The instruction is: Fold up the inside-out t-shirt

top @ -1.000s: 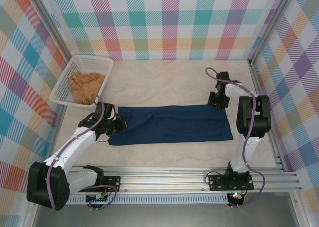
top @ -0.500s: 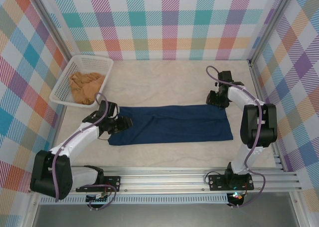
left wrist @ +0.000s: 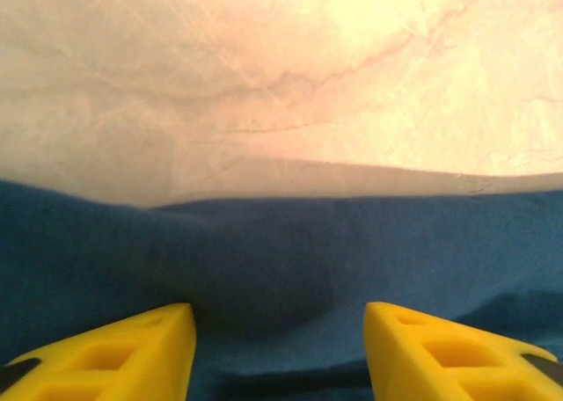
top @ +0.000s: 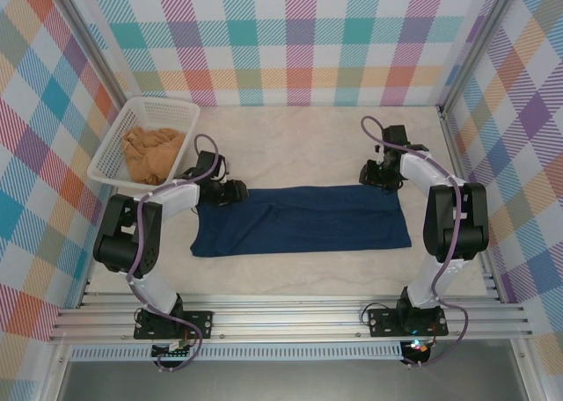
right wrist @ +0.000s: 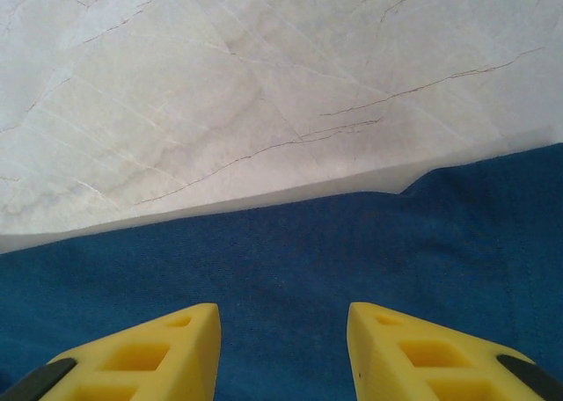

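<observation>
Basket [top: 164,113], upper left: holds crumpled tan-orange garment [top: 151,151].
T-shirt [top: 308,218], centre: flat navy strip.
Left gripper [left wrist: 277,320]: released, above the navy cloth.
Right gripper [right wrist: 281,317]: released, above the navy cloth.

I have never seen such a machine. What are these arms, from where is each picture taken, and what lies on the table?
These are two robot arms bolted at the near edge of a pale table. The wide picture comes from a camera above and behind them. Each arm ends in a gripper with two yellow fingers: the left gripper and the right gripper. The two close pictures come from cameras on the wrists, looking past those fingers. A dark navy blue cloth t-shirt lies flat in a long band. Both grippers are open near its far corners and hold nothing. At the far left, a white plastic basket holds a crumpled tan-orange cloth.
</observation>
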Robot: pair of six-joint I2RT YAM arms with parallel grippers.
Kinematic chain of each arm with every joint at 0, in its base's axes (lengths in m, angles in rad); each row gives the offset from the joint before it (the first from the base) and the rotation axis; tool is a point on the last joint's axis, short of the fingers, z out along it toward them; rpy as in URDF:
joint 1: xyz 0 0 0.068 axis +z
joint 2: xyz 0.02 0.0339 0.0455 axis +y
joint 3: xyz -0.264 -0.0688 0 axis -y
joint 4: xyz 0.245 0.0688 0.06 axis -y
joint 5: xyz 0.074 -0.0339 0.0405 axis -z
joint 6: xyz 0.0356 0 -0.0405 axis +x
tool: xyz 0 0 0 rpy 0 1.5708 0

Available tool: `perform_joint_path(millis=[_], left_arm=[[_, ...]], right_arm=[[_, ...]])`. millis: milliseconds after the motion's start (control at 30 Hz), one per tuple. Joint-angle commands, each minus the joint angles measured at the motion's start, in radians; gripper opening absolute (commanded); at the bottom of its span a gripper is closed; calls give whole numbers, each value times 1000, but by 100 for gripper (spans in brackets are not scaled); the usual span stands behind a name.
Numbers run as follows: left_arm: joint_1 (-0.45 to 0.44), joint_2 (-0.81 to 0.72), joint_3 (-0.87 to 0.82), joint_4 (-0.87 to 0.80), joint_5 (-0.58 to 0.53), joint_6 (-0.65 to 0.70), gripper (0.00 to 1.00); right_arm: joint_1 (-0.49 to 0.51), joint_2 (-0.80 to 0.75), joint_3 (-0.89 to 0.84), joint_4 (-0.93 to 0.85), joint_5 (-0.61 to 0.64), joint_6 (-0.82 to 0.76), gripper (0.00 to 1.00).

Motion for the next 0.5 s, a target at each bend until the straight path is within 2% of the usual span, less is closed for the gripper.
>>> perform_joint_path(millis=[0, 133, 467], left_arm=[[-15, 4, 14, 13, 38, 21, 47], [-19, -1, 5, 0, 50, 18, 41], [-26, -57, -30, -65, -5, 13, 40]], right_arm=[[5, -1, -1, 4, -15, -13, 43], [5, -1, -4, 5, -14, -15, 42], [5, -1, -7, 5, -14, -13, 42]])
